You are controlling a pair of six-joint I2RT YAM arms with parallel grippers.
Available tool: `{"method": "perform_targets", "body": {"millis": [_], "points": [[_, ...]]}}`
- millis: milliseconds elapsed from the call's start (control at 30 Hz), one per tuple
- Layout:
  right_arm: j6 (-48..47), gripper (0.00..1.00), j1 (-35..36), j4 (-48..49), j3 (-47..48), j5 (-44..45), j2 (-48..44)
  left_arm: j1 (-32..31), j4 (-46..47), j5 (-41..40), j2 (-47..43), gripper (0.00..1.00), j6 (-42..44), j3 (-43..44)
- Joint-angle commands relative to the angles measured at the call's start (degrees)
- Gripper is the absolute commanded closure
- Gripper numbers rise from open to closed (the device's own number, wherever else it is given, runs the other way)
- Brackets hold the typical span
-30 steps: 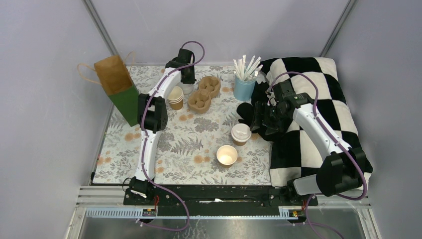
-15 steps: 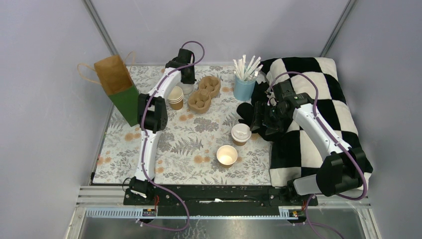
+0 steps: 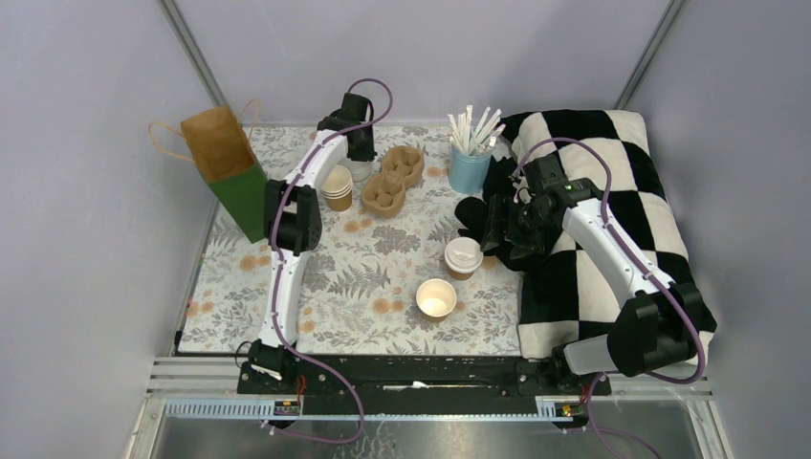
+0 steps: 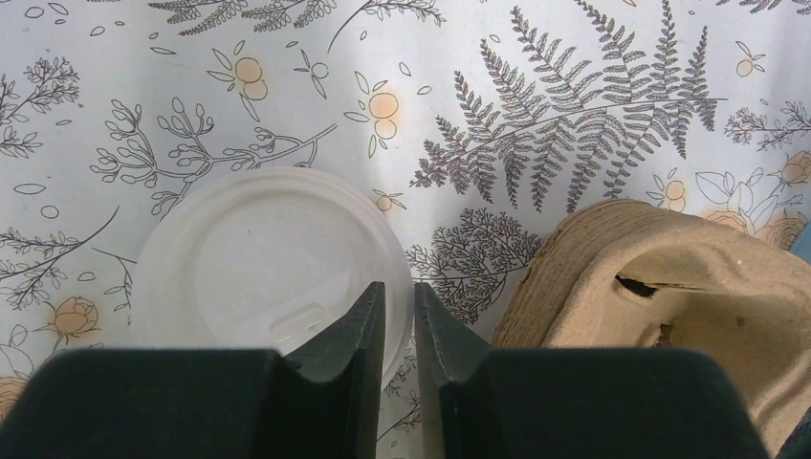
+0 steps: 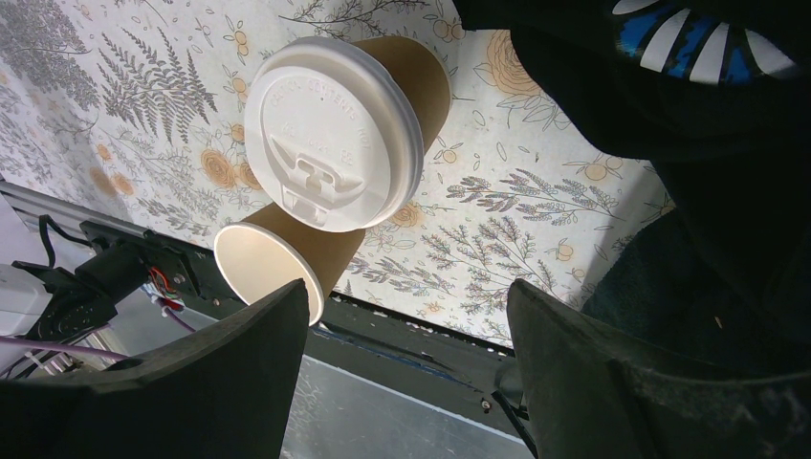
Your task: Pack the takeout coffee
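Left hand (image 4: 397,295) is nearly together astride the loose lid's (image 4: 258,253) rim, beside the carrier (image 4: 669,296); I cannot tell if it is clamped. Right hand (image 5: 406,296) is apart by the lidded cup (image 3: 463,256). Open cup (image 3: 436,297) stands mid-counter (image 3: 363,277). I'd confirm the bite, then lift the lid level.

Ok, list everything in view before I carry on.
lidded cup: one, tan, white lid, mid-table
open cup: one, tan, cream inside, nearer than lidded cup
carrier: one, brown pulp, far centre
loose lid: one, white, beside carrier
stacked cups: one stack, tan, left of carrier
straw cup: one, light blue, right of carrier
paper bag: one, tan and green, far left
blanket: one, black-and-white check, right side
tablecloth: one, floral, covering table
left gripper: closed on loose lid's rim
right gripper: open, over lidded cup
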Motion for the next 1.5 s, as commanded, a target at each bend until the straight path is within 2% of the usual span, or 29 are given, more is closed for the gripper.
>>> {"method": "perform_targets", "body": {"millis": [0,700,1067,1467], "points": [[-0.77,0.19,0.27,0.13,1.34,-0.95,0.36,0.50,1.95,0.36,-4.03,0.79,-0.32,2.67],[-0.49,0.18,0.27,0.09,1.51,-0.97,0.22,0.59,1.92,1.66,-5.74,0.93,-0.58,2.95],[-0.33,0.19,0.26,0.31,1.29,-1.29,-0.11,1.96,1.84,3.46,-8.32,0.95,-1.72,0.63],[-0.15,0.18,0.25,-0.09,0.95,-0.97,-0.88,4.42,2.67,11.08,-4.91,0.94,-4.10,0.27]]}}
